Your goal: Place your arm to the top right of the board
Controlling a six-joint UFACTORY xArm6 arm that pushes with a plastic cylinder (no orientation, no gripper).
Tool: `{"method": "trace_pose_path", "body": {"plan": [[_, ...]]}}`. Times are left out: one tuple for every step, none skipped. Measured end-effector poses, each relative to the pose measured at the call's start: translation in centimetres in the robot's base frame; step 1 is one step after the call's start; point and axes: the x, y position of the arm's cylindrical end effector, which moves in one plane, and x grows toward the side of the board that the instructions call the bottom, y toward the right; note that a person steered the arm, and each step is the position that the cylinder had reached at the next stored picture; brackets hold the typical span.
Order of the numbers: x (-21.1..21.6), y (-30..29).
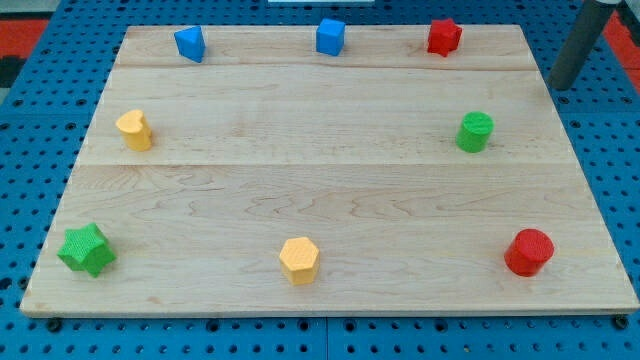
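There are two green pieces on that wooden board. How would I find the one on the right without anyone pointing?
Start at the wooden board and follow its right edge down from the top corner, where my tip rests just off the board. Below the red block in that corner stands the green cylinder. It is round and smooth-sided, unlike the spiky green star at the view's bottom left.

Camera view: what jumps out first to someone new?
Eight bright blocks ring the wooden board, leaving its middle bare: red star and blue cube along the view's top, green star at bottom left, red cylinder at bottom right. My tip sits just off the board's top right corner, touching no block.
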Motion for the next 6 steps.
{"method": "trace_pose_path", "body": {"plan": [[0.0, 0.0], [-2.5, 1.4], [-8.7, 2.4], [-12.5, 0.9], [-12.5, -0.3], [-12.4, -5.6]]}}
